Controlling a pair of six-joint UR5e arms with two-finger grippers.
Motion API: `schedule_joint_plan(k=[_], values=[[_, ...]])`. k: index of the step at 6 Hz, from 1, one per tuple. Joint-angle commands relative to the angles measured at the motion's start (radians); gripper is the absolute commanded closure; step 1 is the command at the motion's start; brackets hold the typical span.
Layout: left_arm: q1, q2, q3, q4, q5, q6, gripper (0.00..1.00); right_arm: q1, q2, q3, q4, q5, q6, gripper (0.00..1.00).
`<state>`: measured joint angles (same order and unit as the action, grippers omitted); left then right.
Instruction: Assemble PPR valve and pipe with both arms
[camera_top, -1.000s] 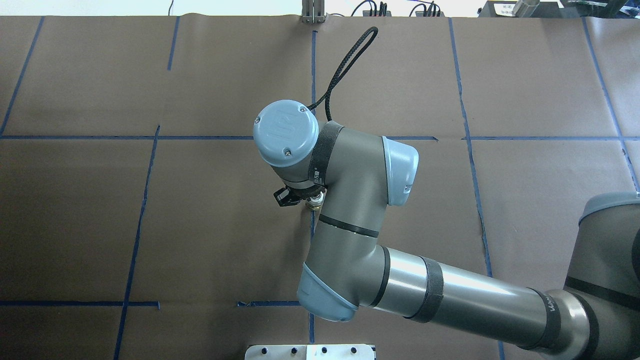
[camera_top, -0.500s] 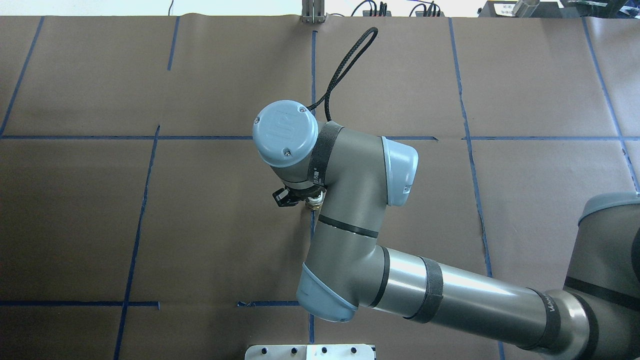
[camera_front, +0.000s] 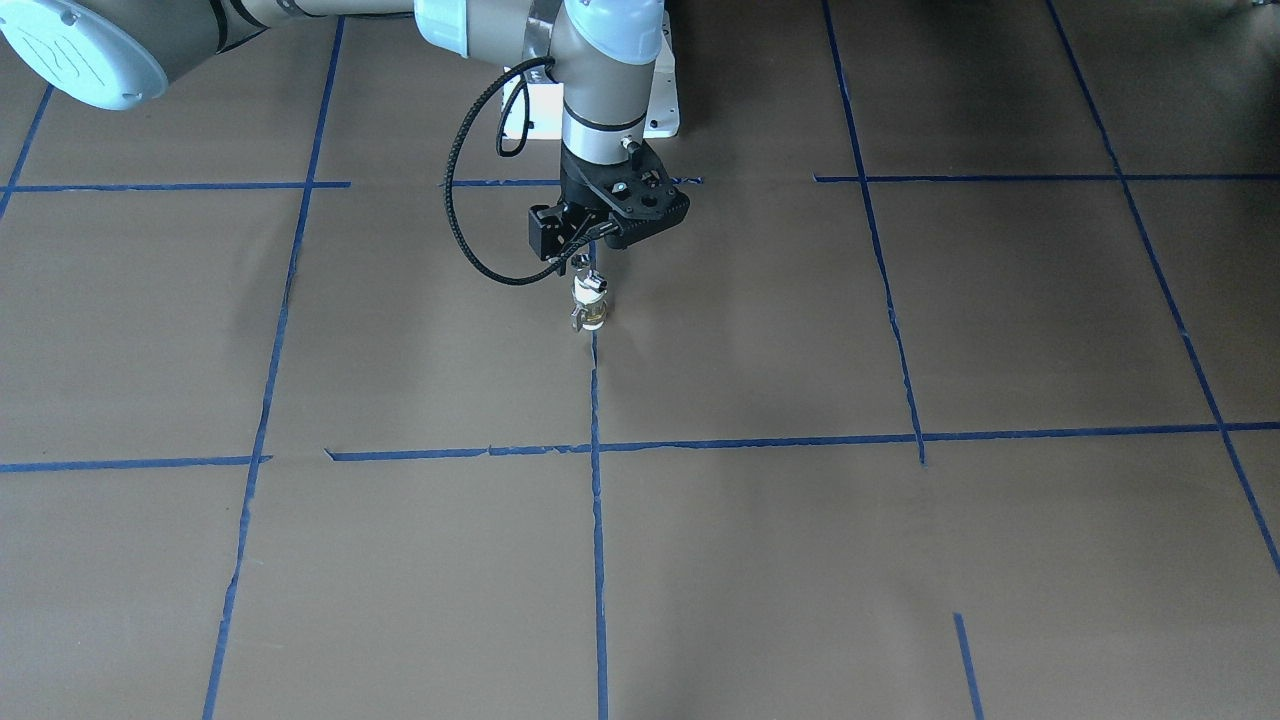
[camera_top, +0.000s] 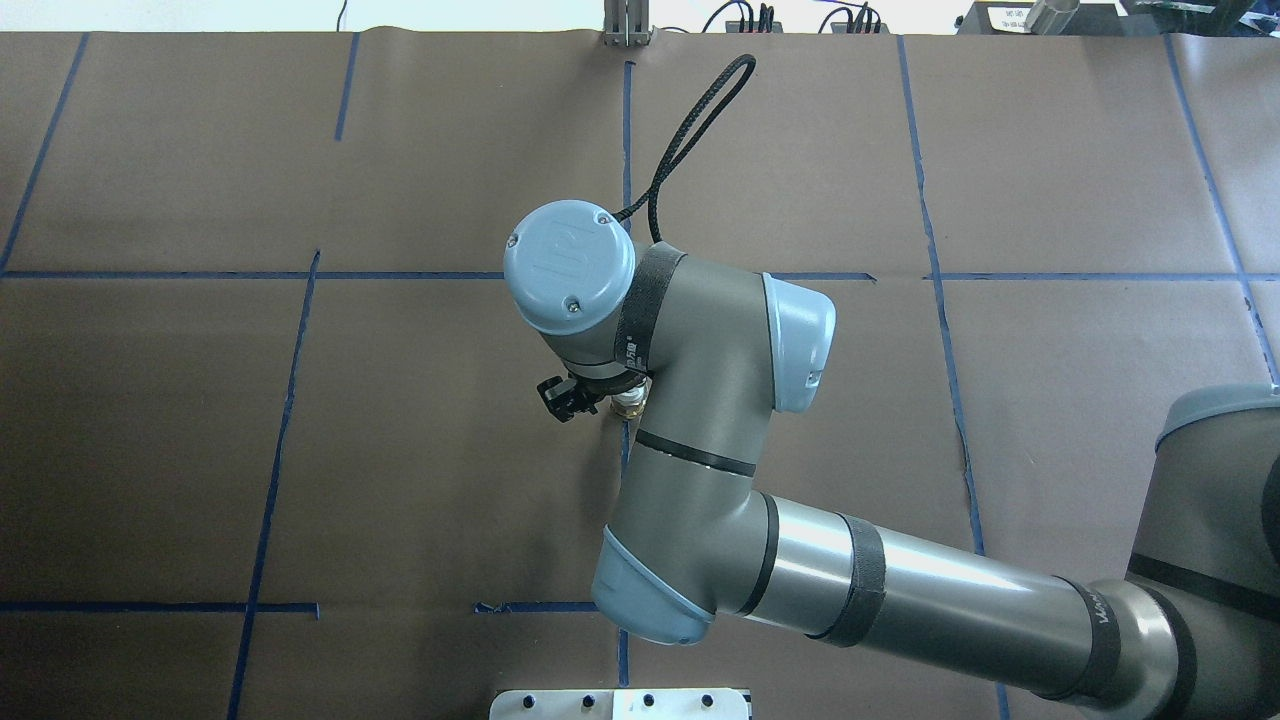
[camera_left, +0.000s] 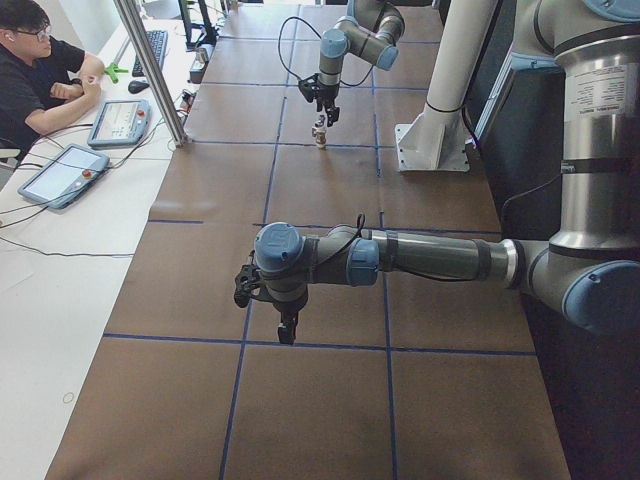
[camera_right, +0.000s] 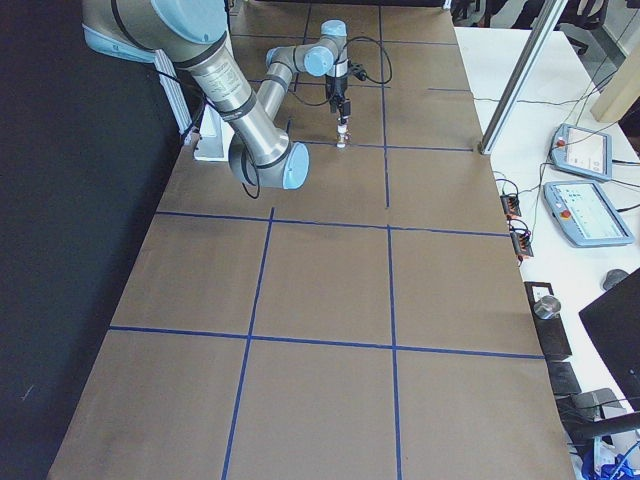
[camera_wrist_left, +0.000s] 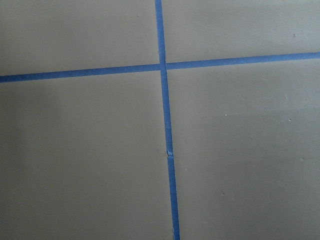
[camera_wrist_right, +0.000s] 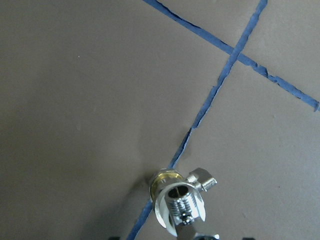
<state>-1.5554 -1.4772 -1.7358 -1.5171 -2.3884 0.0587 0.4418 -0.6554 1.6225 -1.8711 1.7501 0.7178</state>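
Observation:
The PPR valve (camera_front: 590, 312) stands upright on a blue tape line at the table's middle, with its brass ring and side lever (camera_wrist_right: 202, 178) low and its white end up. The chrome threaded pipe (camera_wrist_right: 180, 202) sits in that white end. My right gripper (camera_front: 588, 268) points straight down over them. Its fingertips are opening at the pipe's upper end, and only slivers of them show at the bottom edge of the right wrist view. The valve also shows in the overhead view (camera_top: 628, 404), half under the wrist. My left gripper (camera_left: 287, 332) hangs over bare paper far off; I cannot tell its state.
Brown paper with blue tape lines (camera_wrist_left: 162, 100) covers the table. The white pedestal base (camera_left: 430, 150) stands at the robot's side. A metal post (camera_left: 150, 70) and an operator (camera_left: 30, 70) with tablets (camera_right: 585, 215) are beyond the table's far edge.
My right gripper has opened, spreading its black fingers. The valve has stayed in place on the tape line.

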Motion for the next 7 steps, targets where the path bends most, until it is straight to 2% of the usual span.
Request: schedule_joint_plan(k=[1, 2, 3, 4, 6, 7], values=[[0.000, 0.000, -0.001, 0.000, 0.000, 0.001, 0.00, 0.024, 0.003, 0.014, -0.002, 0.008, -0.003, 0.01], [0.002, 0.000, 0.002, 0.000, 0.000, 0.004, 0.00, 0.103, -0.006, 0.011, -0.003, 0.050, -0.015, 0.01], [0.000, -0.008, 0.012, 0.001, 0.002, 0.004, 0.00, 0.242, -0.053, 0.004, 0.001, 0.207, -0.123, 0.01], [0.005, -0.008, 0.022, 0.002, 0.003, 0.009, 0.00, 0.367, -0.111, -0.001, 0.003, 0.286, -0.267, 0.01], [0.008, 0.001, 0.036, 0.002, 0.006, 0.003, 0.00, 0.574, -0.223, -0.076, 0.010, 0.397, -0.573, 0.00], [0.006, 0.009, 0.051, 0.005, 0.014, 0.004, 0.00, 0.671, -0.302, -0.078, 0.018, 0.446, -0.726, 0.00]])
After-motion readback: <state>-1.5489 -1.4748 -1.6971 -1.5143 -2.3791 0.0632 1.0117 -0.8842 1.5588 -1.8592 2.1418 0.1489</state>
